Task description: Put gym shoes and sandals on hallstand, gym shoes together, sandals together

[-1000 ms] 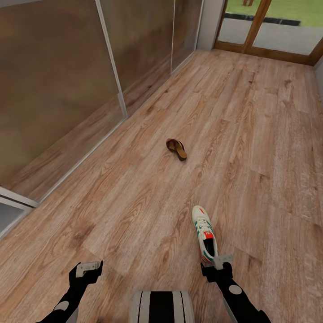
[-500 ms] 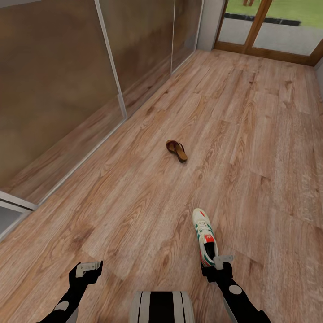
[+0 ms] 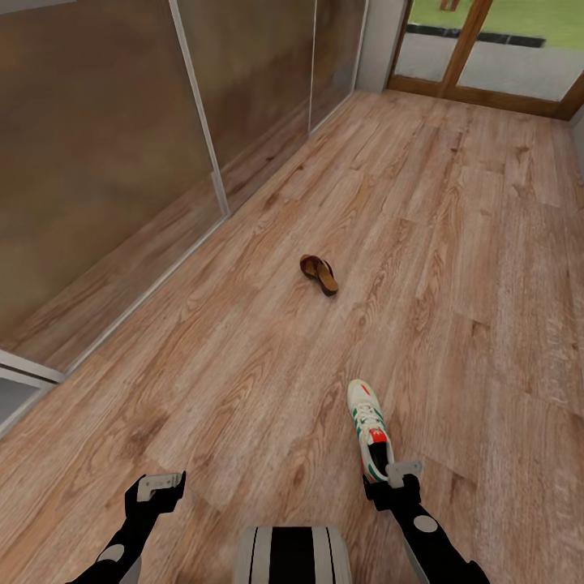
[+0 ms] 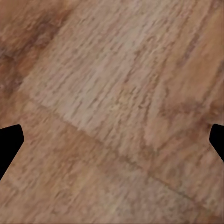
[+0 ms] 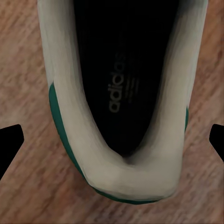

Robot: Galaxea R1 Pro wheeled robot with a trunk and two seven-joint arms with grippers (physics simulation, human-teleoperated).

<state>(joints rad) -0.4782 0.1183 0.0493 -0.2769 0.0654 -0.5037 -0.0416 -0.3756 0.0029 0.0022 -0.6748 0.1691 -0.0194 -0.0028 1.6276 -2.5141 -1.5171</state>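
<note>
Reaching forward and down from the bottom of the head view, two black arms hang low over the corridor floor (image 3: 243, 341), a light wood-grain plank surface. The left claw (image 3: 160, 484) hovers above bare planks, well apart from any shoe. The right claw (image 3: 403, 470) sits directly over the heel of one gym shoe (image 3: 370, 427), a white lace-up sneaker with green stripes and a red-orange tongue mark, lying on the floor with its toe pointing away from the robot.

Counted: one gym shoe and one sandal (image 3: 319, 273). The sandal, dark brown with a tan insole, lies further ahead on the floor, well apart from the sneaker.

The left wrist view adds a close look at plank grain, with dark fingertips (image 4: 10, 142) at both edges, spread wide apart with nothing between them. The right wrist view looks straight into the gym shoe's (image 5: 116, 93) dark opening and rounded white heel; its fingertips (image 5: 10, 142) also stand wide apart, either side of the heel, not gripping it.
</note>
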